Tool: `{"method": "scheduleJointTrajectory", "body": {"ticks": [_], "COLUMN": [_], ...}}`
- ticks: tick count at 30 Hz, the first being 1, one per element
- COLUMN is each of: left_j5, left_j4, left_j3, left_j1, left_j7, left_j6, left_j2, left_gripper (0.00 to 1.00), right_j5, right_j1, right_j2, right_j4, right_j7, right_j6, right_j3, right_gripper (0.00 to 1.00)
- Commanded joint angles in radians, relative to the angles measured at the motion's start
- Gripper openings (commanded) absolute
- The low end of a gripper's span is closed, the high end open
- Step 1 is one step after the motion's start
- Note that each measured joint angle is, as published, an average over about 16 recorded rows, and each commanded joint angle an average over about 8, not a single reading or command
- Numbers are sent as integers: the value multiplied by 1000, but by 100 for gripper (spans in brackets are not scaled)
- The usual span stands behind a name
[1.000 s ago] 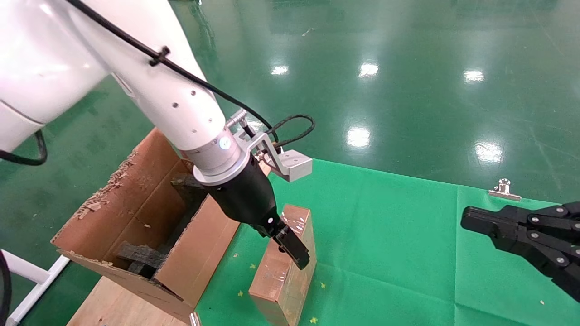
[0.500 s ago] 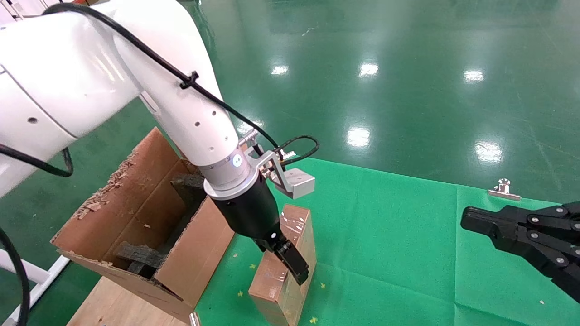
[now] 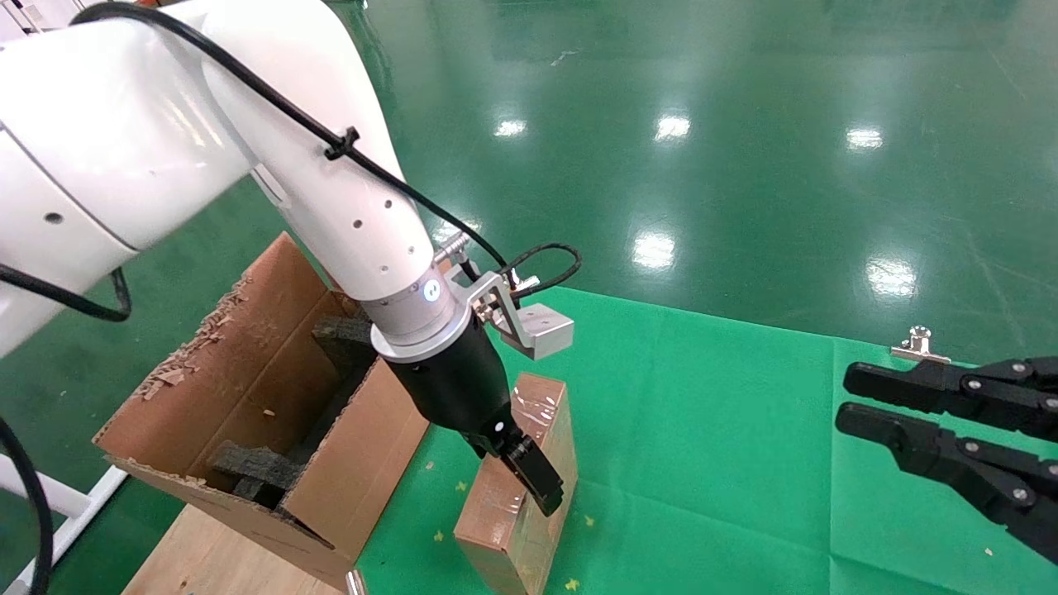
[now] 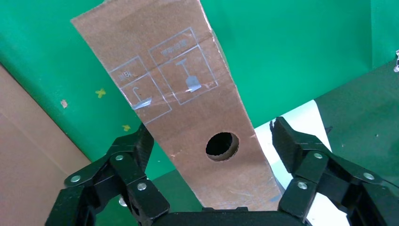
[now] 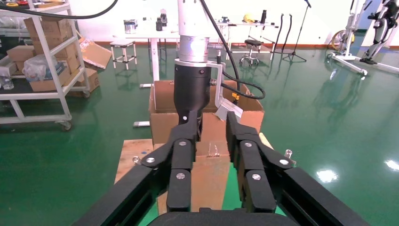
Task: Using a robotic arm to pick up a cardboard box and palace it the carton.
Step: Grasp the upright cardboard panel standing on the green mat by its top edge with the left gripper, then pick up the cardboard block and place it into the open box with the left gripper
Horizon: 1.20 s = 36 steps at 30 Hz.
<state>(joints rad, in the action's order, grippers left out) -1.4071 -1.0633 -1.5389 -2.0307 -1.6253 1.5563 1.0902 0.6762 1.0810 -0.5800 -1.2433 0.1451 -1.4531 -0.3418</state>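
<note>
The left gripper (image 4: 211,155) stands wide open astride the cardboard box (image 4: 188,108), one finger on each side of its narrow face, both clear of the cardboard, nothing held. The round hole (image 4: 222,146) in that face lies between the jaws, close to the palm. From the head view only one finger of the left gripper (image 3: 529,479) shows, over the taped top of the cardboard box (image 3: 517,504); the other finger is hidden behind the black wrist, and the box's near end runs off the bottom of the picture. The box stands on the green cloth (image 3: 702,463), just beside the carton (image 3: 248,413). The carton's torn flap and black foam pieces (image 3: 256,467) lie on the far side of the jaws from the cloth, and the white robotic arm (image 3: 331,190) covers the carton's back corner. The right gripper (image 3: 888,401) hangs well apart over the cloth, fingers parted and empty, its base cut off. Beyond it a metal clip (image 3: 919,345) sits at the cloth's edge.
</note>
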Motion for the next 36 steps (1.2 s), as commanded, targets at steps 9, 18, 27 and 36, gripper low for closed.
{"method": "scheduleJointTrajectory", "body": {"ticks": [9, 18, 27, 36], "left_j5": [-2, -4, 17, 5], "left_j4": [-2, -3, -45, -22], "left_j3": [2, 3, 53, 165], "left_j1": [-1, -3, -76, -317], "left_j7": [-2, -2, 116, 338], "left_j6": [0, -3, -22, -7], "left_j2": [-1, -5, -143, -373], "left_gripper": [0, 0, 0, 0], "right_j5": [0, 0, 0, 0], "right_j1": [0, 0, 0, 0], "right_j2": [0, 0, 0, 0], "right_j4": [0, 0, 0, 0], "right_j7": [0, 0, 0, 0], "right_j6": [0, 0, 0, 0], "right_j3": [0, 0, 0, 0], "right_gripper": [100, 100, 100, 100]}}
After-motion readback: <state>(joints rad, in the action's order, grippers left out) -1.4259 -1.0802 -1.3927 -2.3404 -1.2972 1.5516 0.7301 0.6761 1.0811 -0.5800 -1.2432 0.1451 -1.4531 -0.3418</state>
